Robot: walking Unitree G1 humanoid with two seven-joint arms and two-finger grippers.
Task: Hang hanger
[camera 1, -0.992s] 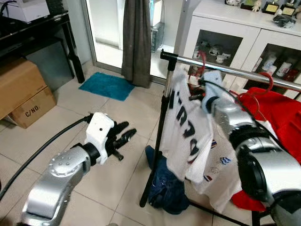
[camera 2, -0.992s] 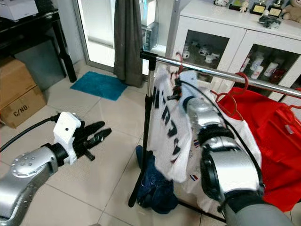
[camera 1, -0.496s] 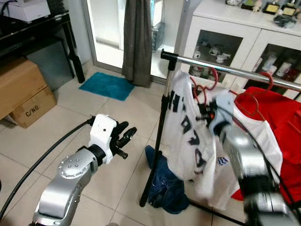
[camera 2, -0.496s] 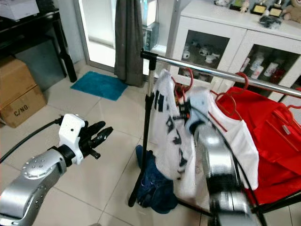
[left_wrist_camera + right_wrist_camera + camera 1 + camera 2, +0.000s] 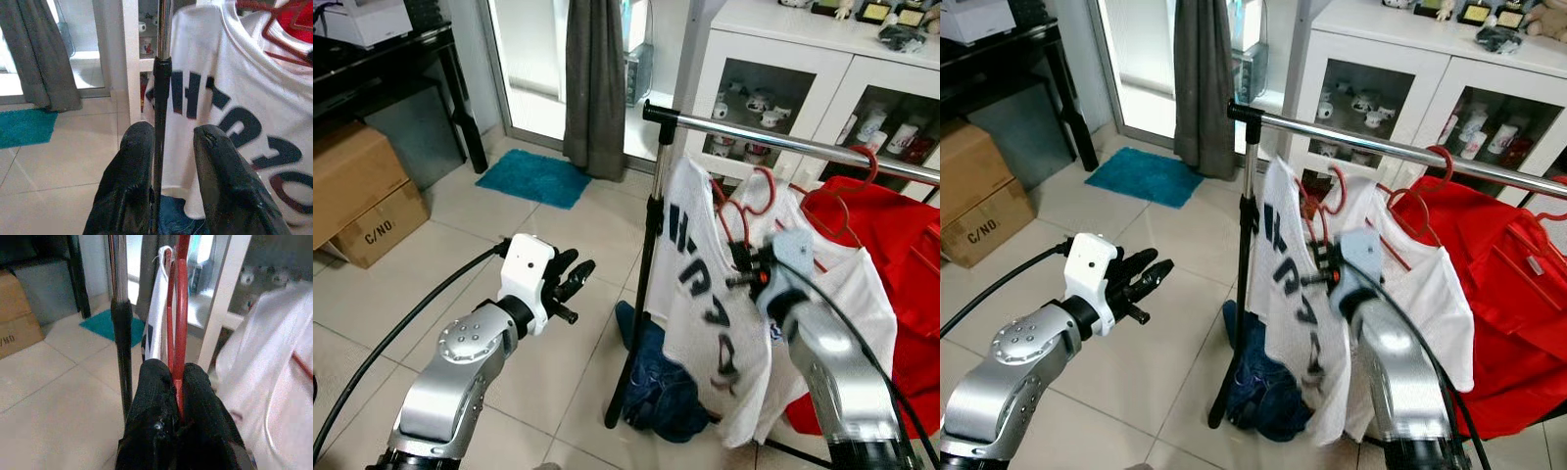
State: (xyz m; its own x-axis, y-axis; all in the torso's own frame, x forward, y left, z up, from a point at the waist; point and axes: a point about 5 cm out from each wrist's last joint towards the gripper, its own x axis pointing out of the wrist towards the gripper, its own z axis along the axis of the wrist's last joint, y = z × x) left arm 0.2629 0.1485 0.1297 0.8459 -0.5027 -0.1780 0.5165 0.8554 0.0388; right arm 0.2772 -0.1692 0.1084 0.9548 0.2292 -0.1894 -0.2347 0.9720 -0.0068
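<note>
Lowered from the rail (image 5: 783,143), right tool (image 5: 177,382) grips one red hanger (image 5: 180,308), per wrist view; left tool (image 5: 570,279) open.

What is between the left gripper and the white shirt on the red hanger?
The rack's upright pole stands between the left gripper and the white shirt; the left wrist view shows it lined up between the fingers.

Bright daylight (doorway glare), blurred right arm

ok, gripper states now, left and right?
Left gripper: open, empty, fingers either side of the rack pole in its wrist view.
Right gripper: shut on the red hanger carrying the white shirt.
</note>
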